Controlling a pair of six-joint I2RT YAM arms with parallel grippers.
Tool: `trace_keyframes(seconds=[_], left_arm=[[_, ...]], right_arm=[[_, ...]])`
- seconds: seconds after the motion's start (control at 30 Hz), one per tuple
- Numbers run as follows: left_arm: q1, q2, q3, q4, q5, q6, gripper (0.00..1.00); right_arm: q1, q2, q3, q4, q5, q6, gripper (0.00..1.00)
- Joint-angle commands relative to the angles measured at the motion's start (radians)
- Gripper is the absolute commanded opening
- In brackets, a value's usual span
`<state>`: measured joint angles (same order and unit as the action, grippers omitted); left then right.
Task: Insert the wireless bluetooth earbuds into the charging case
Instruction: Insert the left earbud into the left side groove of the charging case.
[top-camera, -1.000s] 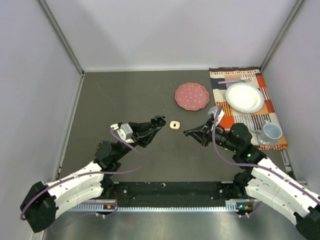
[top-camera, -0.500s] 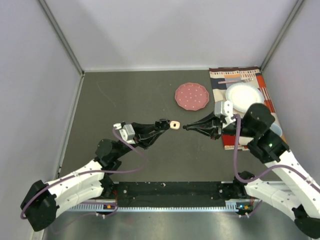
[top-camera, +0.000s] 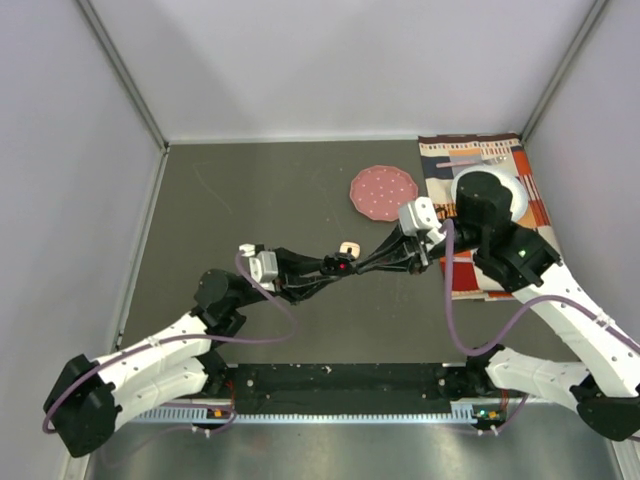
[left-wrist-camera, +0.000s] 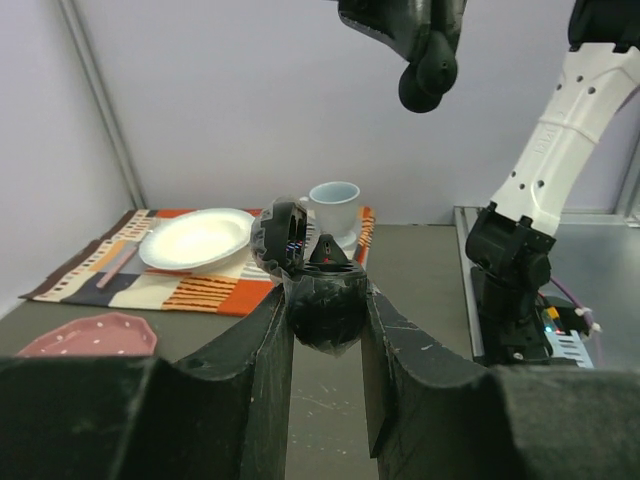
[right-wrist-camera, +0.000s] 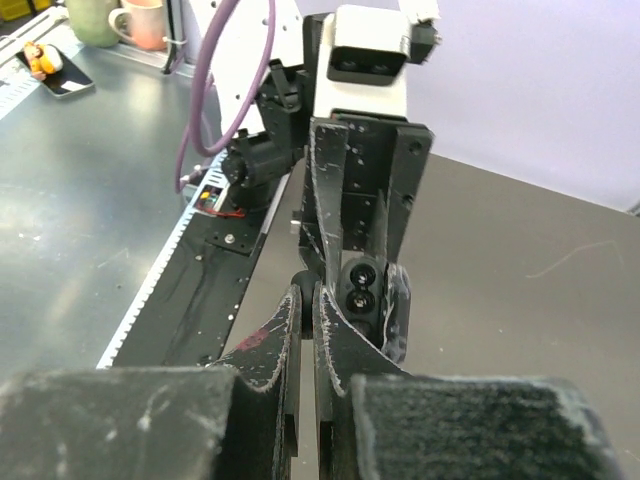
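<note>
My left gripper (top-camera: 338, 268) is shut on a black round charging case (left-wrist-camera: 325, 308) and holds it above the table. The case's lid (left-wrist-camera: 283, 238) stands open. The right wrist view shows two empty sockets in the case (right-wrist-camera: 362, 285). My right gripper (top-camera: 360, 264) is shut on a black rounded earbud (left-wrist-camera: 428, 80), tip to tip with the left gripper. The earbud (right-wrist-camera: 301, 282) sits just right of the case's open face. A small pale item (top-camera: 348, 248) lies on the table just behind the tips; I cannot tell what it is. No white earbuds show clearly.
A pink dotted disc (top-camera: 383, 192) lies behind the grippers. A striped placemat (top-camera: 482, 150) at the back right carries a white plate (left-wrist-camera: 195, 238) and a pale mug (left-wrist-camera: 333, 205). Grey walls close in the left, back and right sides.
My right arm has risen and swung left, bringing its tip to the left gripper. My left gripper has shifted a little right and nearer. The pale item has not moved.
</note>
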<state>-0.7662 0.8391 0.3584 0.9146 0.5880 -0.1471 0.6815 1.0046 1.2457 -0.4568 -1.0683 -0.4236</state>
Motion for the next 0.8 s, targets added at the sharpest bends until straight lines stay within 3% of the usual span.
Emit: trace_keyframes(seconds=[0.0, 0.4, 0.77], left_arm=[[0.008, 0.041, 0.05, 0.073, 0.072, -0.039, 0.0], [0.007, 0.091, 0.082, 0.11, 0.108, -0.074, 0.0], [0.007, 0.078, 0.082, 0.086, 0.105, -0.068, 0.0]], right_arm=[[0.036, 0.014, 0.026, -0.014, -0.033, -0.049, 0.0], [0.07, 0.083, -0.002, -0.006, 0.076, -0.064, 0.0], [0.072, 0.066, -0.097, 0.175, 0.094, 0.0, 0.0]])
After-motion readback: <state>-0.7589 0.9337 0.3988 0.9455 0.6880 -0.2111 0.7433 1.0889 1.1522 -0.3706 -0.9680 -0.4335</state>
